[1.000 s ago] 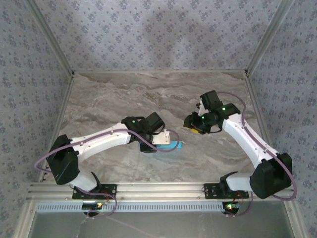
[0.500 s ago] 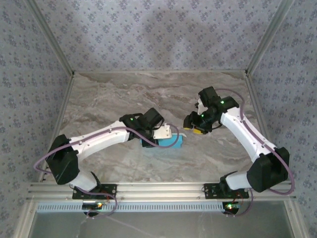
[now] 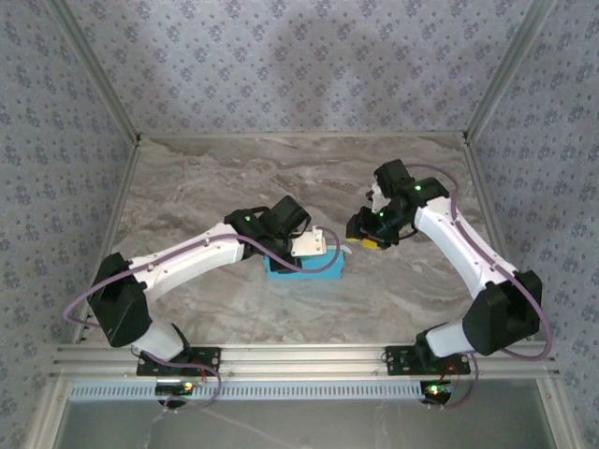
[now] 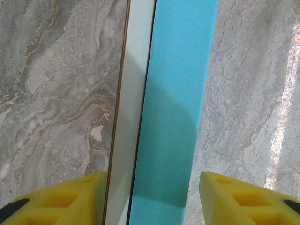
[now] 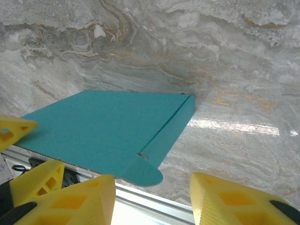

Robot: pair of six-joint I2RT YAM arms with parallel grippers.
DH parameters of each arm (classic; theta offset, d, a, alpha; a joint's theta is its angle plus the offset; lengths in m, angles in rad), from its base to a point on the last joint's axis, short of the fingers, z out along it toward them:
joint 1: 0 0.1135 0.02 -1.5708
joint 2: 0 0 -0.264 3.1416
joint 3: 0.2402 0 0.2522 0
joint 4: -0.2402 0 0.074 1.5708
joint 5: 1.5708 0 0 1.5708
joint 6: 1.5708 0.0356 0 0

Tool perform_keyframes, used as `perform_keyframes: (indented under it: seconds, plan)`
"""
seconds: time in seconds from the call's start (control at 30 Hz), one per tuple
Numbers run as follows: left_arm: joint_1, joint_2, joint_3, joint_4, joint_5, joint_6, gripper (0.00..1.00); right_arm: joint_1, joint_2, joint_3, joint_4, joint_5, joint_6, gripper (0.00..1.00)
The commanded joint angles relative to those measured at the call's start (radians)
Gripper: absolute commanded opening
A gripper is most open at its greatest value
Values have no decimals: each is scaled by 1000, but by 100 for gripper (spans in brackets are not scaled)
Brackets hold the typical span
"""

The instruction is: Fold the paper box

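Observation:
The paper box (image 3: 304,269) stands at mid-table, its light blue side facing the near edge. My left gripper (image 3: 312,245) hangs over its top edge. In the left wrist view, a blue strip (image 4: 176,112) and a pale strip (image 4: 133,93) of the box run between the yellow fingers (image 4: 56,199). The left finger touches the pale side, and a small gap separates the right finger from the blue, so the left gripper (image 4: 154,201) is open. My right gripper (image 3: 360,234) is open, just right of the box. Ahead of the right gripper (image 5: 152,201) lie the box's blue face (image 5: 103,129) and a rounded tab (image 5: 143,173).
The marble table (image 3: 215,178) is ringed by patterned walls, with an aluminium rail (image 3: 299,355) along the near edge. The left gripper's yellow fingers (image 5: 35,180) show at the lower left of the right wrist view.
The left arm has carried the box away from the near edge and tipped it, so more blue face shows. The right gripper has turned slightly in place.

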Motion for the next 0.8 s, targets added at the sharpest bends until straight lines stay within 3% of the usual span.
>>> perform_keyframes:
  seconds: [0.0, 0.17, 0.43, 0.77]
  plan:
    - [5, 11, -29, -24, 25, 7, 51, 3, 16, 30, 1, -41, -9, 47]
    - [2, -2, -50, 3, 29, 1, 50, 19, 43, 19, 1, -18, 4, 47]
    - [1, -3, -54, 15, 30, 3, 48, 64, 52, 2, 53, -116, 81, 48]
    - [2, 6, -43, 11, 29, 1, 48, 79, 12, -38, 14, -134, 84, 51]
